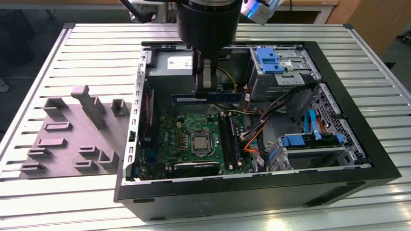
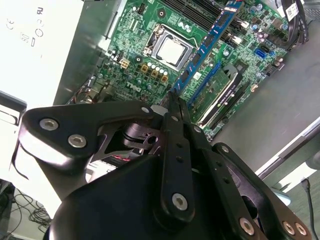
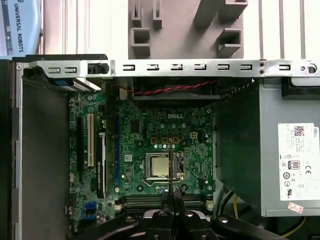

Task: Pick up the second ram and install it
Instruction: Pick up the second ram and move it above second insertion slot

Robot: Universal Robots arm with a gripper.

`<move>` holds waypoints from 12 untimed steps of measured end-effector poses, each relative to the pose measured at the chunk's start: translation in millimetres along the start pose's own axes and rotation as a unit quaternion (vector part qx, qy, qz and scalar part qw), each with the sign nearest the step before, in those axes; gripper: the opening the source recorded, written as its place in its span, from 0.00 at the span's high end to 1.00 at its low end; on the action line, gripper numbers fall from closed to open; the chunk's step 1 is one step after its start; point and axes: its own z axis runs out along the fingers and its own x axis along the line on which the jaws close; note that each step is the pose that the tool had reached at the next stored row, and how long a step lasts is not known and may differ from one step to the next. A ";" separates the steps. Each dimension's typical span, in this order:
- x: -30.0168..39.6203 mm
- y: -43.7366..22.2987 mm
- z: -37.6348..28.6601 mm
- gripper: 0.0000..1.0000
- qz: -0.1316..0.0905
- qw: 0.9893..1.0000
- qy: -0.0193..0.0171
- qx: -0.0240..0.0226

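Note:
The second ram (image 1: 215, 97) is a long thin blue-dark strip with small black blocks. It hangs level over the open computer case, above the green motherboard (image 1: 183, 132). My gripper (image 1: 205, 90) is shut on the strip's middle from above. In the second wrist view the ram (image 2: 207, 47) runs away from my gripper (image 2: 173, 98) across the board. In the first wrist view the ram (image 3: 170, 160) shows edge-on as a thin line over the processor socket (image 3: 156, 166), held by my gripper (image 3: 171, 194). The long black memory slots (image 1: 229, 139) lie below, beside the socket.
The black case wall (image 1: 257, 185) rings the work area. Inside are a grey power supply (image 1: 168, 72), blue-tabbed drive cages (image 1: 270, 60) and orange and black cables (image 1: 251, 139). A grey plastic fixture with uprights (image 1: 77, 134) stands on the slatted table at the exterior view's left.

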 end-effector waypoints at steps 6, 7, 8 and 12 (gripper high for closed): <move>0.0 -1.8 1.8 0.88 0.000 1.000 0.000 0.000; 0.0 -2.0 2.1 0.88 0.000 1.000 0.000 0.000; 0.0 -2.2 2.4 0.88 0.000 1.000 0.000 0.000; 0.0 -3.5 3.4 0.88 0.000 1.000 0.000 0.000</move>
